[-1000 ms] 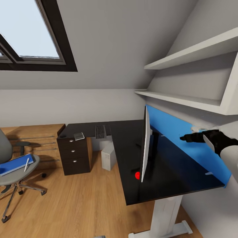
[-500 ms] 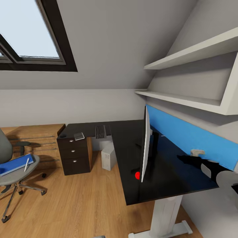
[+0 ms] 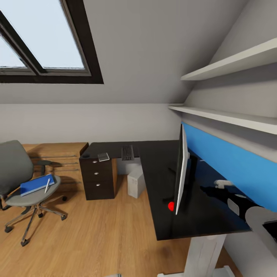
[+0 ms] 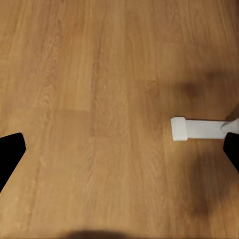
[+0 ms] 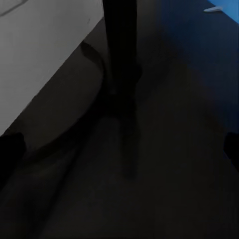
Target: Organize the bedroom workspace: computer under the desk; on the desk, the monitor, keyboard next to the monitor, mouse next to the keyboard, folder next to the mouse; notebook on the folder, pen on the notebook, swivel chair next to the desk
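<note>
Head view looks across the bedroom at the desk, its glossy black top bending round the corner under the sloped wall. The monitor stands on the near wing, seen almost edge-on, with a red light at its foot. On the far wing lie the keyboard, the notebook just beside it, and a small dark shape near the corner that may be the mouse, too small to be sure. The computer stands on the wooden floor under the desk, next to the black drawer unit. Well apart from the desk, the swivel chair carries the blue folder on its seat, with the pen lying on the folder.

The right gripper hangs low over the desk behind the monitor, between it and the blue back panel; its wrist view shows dark fingertips at both edges with the monitor's black stand ahead, so the fingers look spread and hold nothing. The left wrist view looks down on bare floor and a white desk foot, with dark fingertips wide apart and nothing between them.
</note>
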